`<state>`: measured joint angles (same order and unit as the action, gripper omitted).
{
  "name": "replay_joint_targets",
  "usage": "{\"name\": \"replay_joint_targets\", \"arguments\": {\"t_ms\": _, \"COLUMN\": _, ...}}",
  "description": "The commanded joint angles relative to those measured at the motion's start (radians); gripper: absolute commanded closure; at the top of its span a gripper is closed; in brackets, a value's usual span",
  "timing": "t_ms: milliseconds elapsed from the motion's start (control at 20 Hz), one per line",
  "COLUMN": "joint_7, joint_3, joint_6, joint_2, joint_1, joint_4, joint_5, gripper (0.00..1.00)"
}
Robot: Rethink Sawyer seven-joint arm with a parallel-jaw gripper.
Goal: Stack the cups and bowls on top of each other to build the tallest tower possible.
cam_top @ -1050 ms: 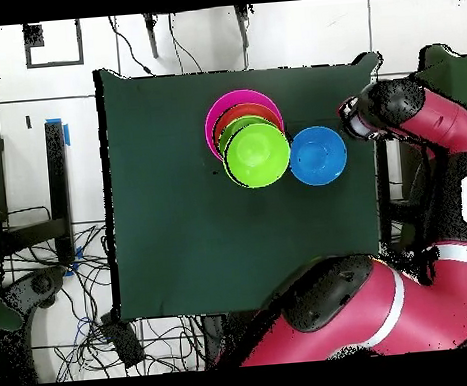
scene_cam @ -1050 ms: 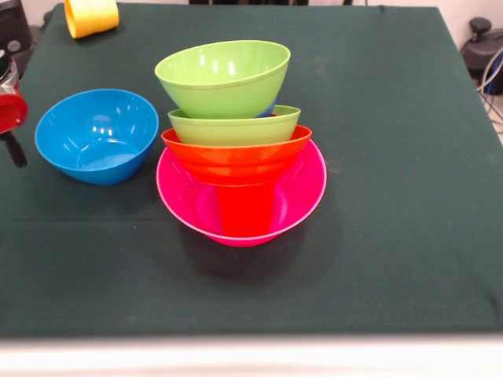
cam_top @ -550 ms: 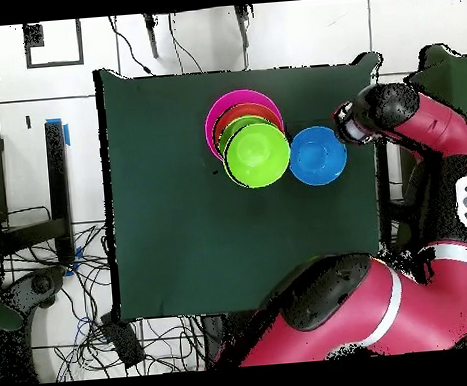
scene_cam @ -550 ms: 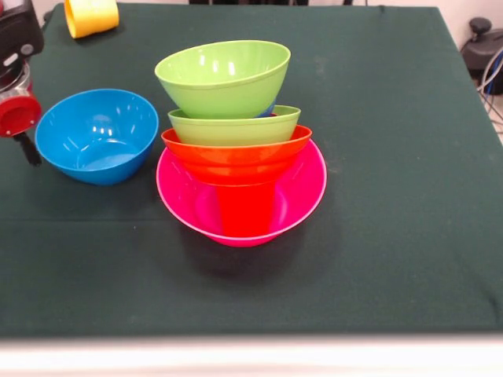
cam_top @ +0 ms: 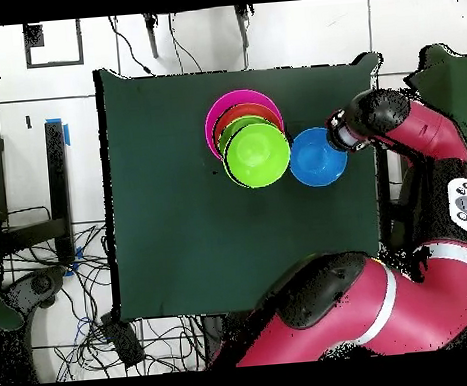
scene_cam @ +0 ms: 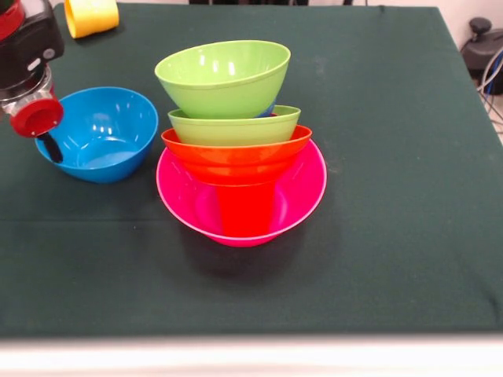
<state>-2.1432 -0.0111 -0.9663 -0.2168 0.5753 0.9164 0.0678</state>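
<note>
Hovering at the nine-o'clock rim of the light blue bowl [scene_cam: 100, 134]: gripper [scene_cam: 49, 145], finger spacing impossible to tell. Standing mid-table just at three o'clock of that bowl: tower [scene_cam: 236, 141], pink bowl [scene_cam: 302, 196] as base, red cup [scene_cam: 245, 210] inside, tilted lime green bowl [scene_cam: 224, 78] topmost. Lying at eleven o'clock: yellow cup [scene_cam: 91, 16].

Dark green table [scene_cam: 409, 196]; cables [cam_top: 97, 322] tangled on the tiled floor [cam_top: 305, 30]

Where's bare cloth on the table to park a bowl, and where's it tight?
Free: the broad strip between the tower and the table's far edge, and everything right of the tower. Tight: the left side, where the light blue bowl sits close beside the tower with the gripper at its rim, and the yellow cup in the far-left corner.
</note>
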Motion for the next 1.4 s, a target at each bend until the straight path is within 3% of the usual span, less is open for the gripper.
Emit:
{"name": "replay_joint_targets", "arguments": {"t_ms": 50, "joint_7": -0.111, "joint_3": -0.041, "joint_6": 0.071, "joint_2": 0.037, "joint_1": -0.056, "joint_4": 0.134, "joint_5": -0.007, "gripper": 0.00}}
{"name": "replay_joint_targets", "arguments": {"t_ms": 550, "joint_7": -0.077, "joint_3": -0.040, "joint_6": 0.105, "joint_2": 0.036, "joint_1": -0.060, "joint_4": 0.133, "joint_5": -0.018, "gripper": 0.00}}
{"name": "replay_joint_targets", "arguments": {"t_ms": 1400, "joint_7": -0.027, "joint_3": -0.019, "joint_6": -0.041, "joint_2": -0.040, "joint_1": -0.062, "joint_4": 0.129, "joint_5": -0.038, "gripper": 0.00}}
